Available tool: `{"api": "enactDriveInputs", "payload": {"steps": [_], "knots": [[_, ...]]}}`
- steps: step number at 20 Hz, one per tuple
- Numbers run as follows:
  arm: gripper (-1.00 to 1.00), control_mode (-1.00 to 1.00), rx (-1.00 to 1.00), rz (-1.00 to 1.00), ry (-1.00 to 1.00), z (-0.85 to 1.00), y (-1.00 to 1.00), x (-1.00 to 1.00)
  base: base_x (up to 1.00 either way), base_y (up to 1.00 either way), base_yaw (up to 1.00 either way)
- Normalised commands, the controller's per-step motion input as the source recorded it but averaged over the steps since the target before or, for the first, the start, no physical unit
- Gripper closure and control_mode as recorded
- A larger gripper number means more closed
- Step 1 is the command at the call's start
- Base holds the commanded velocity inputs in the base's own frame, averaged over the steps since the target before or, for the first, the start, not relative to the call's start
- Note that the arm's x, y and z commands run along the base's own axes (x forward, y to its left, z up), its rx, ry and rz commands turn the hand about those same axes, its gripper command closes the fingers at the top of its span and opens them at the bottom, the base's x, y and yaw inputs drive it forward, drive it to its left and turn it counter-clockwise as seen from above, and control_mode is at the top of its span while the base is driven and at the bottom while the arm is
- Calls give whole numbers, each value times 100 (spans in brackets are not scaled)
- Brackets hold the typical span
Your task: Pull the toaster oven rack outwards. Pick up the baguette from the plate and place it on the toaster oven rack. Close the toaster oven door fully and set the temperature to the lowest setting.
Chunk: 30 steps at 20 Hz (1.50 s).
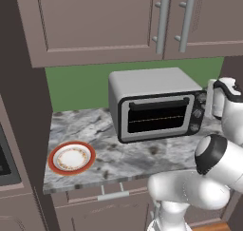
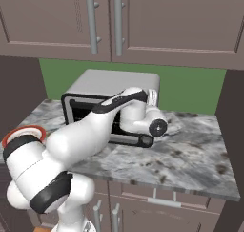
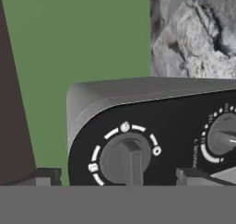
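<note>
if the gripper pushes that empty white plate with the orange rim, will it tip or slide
The round white plate with the orange-red rim lies flat and low, so tipping seems unlikely. On the smooth marble counter it would probably slide. It looks rigid and likely breakable.

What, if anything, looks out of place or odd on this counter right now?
Nothing looks spilled, damaged or askew. The toaster oven sits squarely on the counter with its door shut. The plate lies flat and bare near the counter's left end. The open gripper faces a knob on the oven's panel.
</note>
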Motion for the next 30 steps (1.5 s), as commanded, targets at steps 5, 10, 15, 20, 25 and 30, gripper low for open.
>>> {"api": "enactDriveInputs", "payload": {"steps": [5,10,15,20,25,30], "knots": [[-100,-100,0,0,0,0,13,-100,0,0,0],[-100,-100,0,0,0,0,33,-90,0,0,0],[-100,-100,22,0,12,0,2,-10,0,0,0],[-100,-100,73,0,27,0,-7,-1,0,0,0],[-100,-100,81,0,12,0,-4,-26,0,0,0],[-100,-100,76,-5,-1,-6,0,-42,0,0,0]]}}
